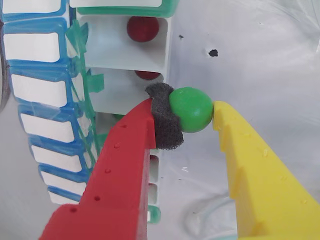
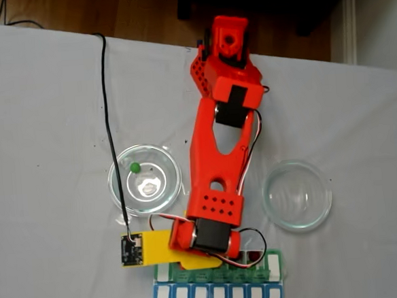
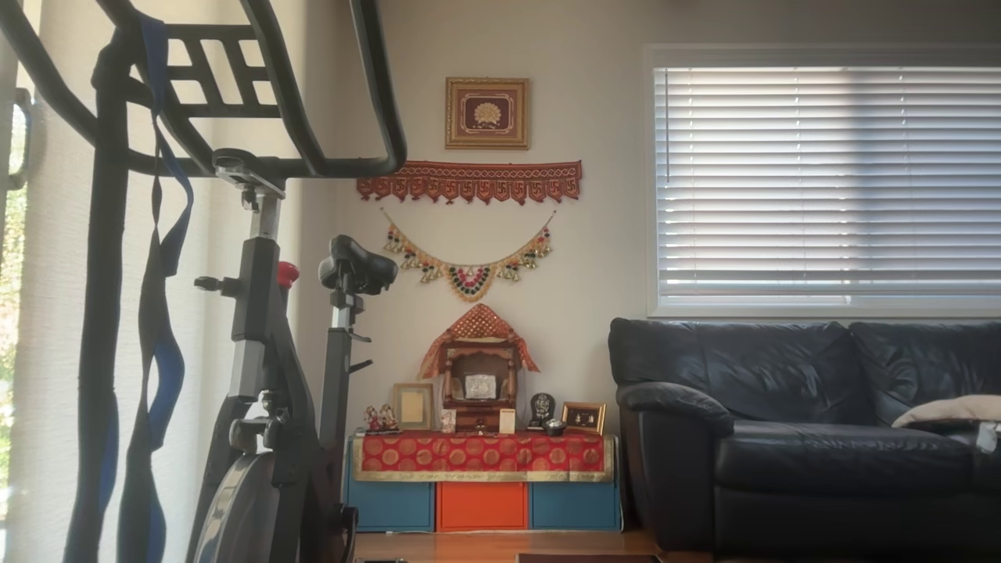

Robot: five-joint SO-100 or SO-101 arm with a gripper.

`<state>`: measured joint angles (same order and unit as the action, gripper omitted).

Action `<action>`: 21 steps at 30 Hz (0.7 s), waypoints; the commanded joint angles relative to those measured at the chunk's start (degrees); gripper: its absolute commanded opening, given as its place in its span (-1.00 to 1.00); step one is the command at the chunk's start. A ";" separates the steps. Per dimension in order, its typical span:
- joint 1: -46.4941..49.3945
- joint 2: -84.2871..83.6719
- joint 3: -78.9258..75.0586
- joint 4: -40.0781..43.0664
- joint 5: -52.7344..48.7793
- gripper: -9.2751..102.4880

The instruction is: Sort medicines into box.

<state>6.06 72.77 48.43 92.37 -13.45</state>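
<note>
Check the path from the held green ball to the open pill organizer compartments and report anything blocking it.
Nothing visible blocks it. The gripper holds the green ball just beside the pill organizer, whose nearby compartments stand open; two already hold a dark red ball.

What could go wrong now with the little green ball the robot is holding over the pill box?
The hand pinches the green ball only at its sides, between a foam pad and a bare yellow finger, so it might slip out and roll away on the table.

In the wrist view the ball sits beside the box, over its edge, so letting go now might miss.

The nearby compartments already hold red balls, so it could land with the wrong colour.
</note>
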 commanded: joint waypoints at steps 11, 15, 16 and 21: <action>-2.64 -0.62 -8.17 -4.04 3.34 -0.82; -1.93 -1.23 -9.58 -5.10 4.04 -0.82; -1.85 -1.23 -9.84 -5.19 4.04 -0.82; -2.20 -1.58 -10.20 -5.45 4.13 -0.76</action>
<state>4.13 68.73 43.51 87.98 -9.14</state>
